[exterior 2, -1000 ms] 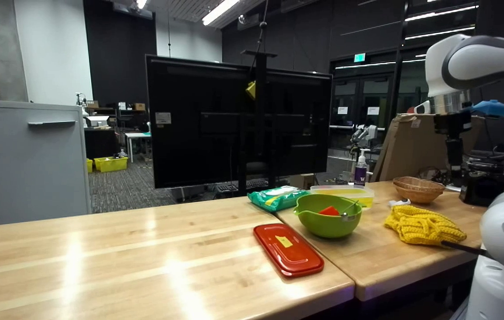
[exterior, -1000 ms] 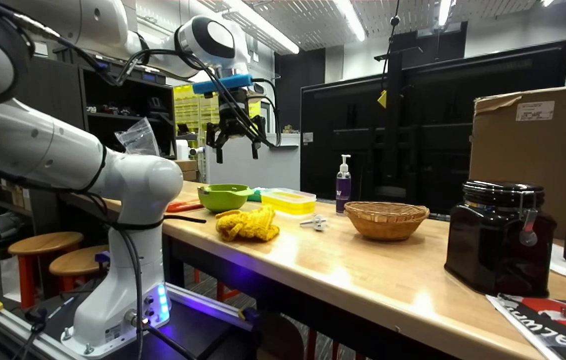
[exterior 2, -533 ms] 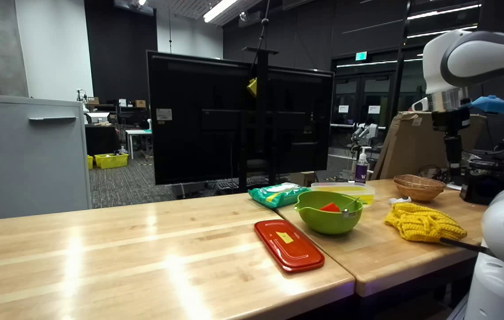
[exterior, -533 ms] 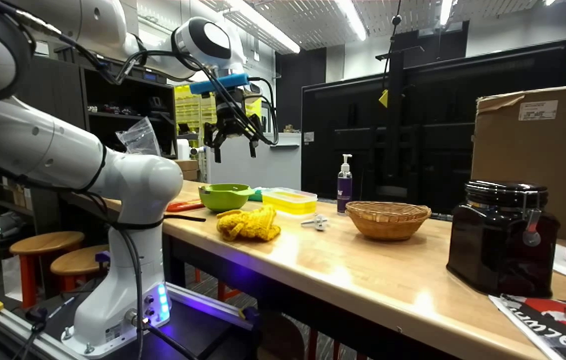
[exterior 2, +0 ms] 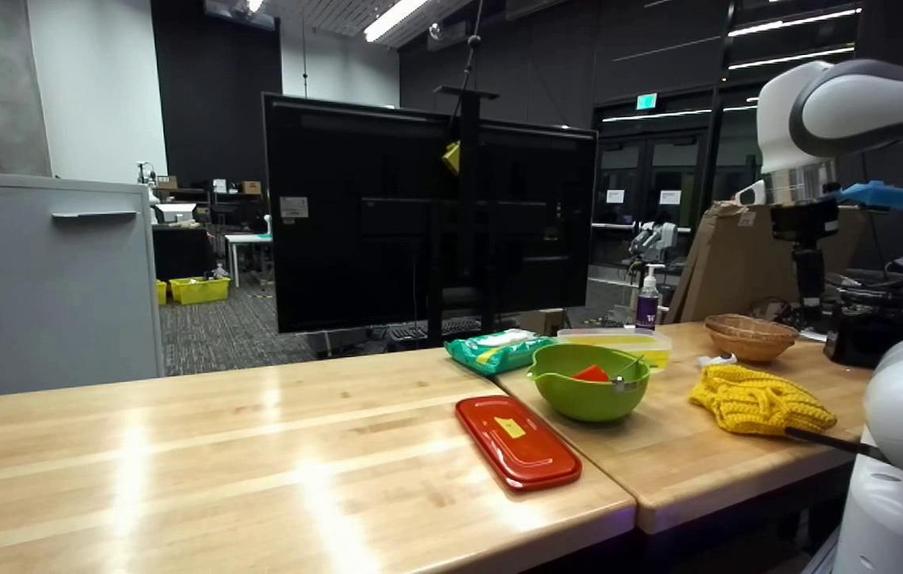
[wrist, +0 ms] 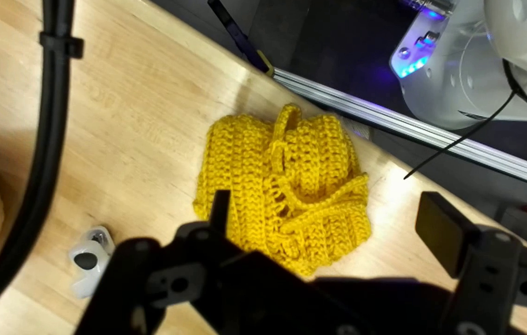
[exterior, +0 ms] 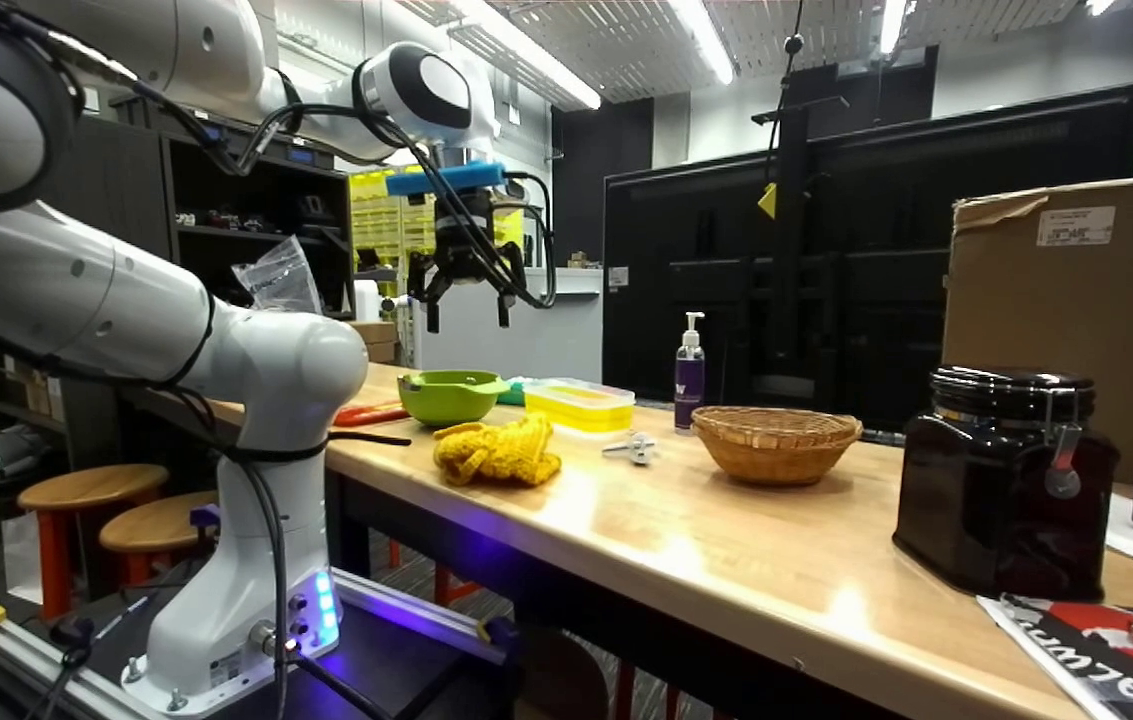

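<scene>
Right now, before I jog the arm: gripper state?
Gripper: open, holding nothing; it hangs above the yellow knitted item, not touching it.

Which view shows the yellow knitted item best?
The wrist view: it looks down on the yellow knitted item, close enough to show its ribbed texture, though the gripper hides some of its edge. Both exterior views show it smaller and from the side, bunched on the table.

Yellow knit bundle (wrist: 284,188) below spread gripper (wrist: 331,221)
</scene>
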### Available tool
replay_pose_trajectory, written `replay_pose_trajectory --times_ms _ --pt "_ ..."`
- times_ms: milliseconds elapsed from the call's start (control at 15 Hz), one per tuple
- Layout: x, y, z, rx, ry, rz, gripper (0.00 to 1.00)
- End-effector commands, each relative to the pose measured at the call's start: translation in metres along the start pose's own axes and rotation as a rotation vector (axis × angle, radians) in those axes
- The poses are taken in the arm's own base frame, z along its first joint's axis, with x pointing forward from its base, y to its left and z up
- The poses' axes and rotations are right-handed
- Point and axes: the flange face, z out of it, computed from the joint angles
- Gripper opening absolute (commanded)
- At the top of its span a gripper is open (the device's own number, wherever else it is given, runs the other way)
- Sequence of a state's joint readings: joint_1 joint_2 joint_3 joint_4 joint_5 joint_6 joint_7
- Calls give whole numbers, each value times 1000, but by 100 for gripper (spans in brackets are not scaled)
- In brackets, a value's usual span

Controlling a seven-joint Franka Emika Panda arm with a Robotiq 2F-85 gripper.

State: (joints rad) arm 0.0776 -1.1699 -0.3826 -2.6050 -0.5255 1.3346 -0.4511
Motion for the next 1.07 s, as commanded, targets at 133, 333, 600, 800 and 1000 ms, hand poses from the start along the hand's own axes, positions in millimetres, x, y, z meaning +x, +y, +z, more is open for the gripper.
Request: replay_pose_trajectory --times_ms 133,333,600,800,1000 --pt "-3 6 6 49 12 -21 100" --pt "0 12 14 43 12 -20 100" --pt "11 17 35 53 27 -26 100" --pt "24 17 57 80 31 -26 100" --pt "38 15 74 88 25 -26 100"
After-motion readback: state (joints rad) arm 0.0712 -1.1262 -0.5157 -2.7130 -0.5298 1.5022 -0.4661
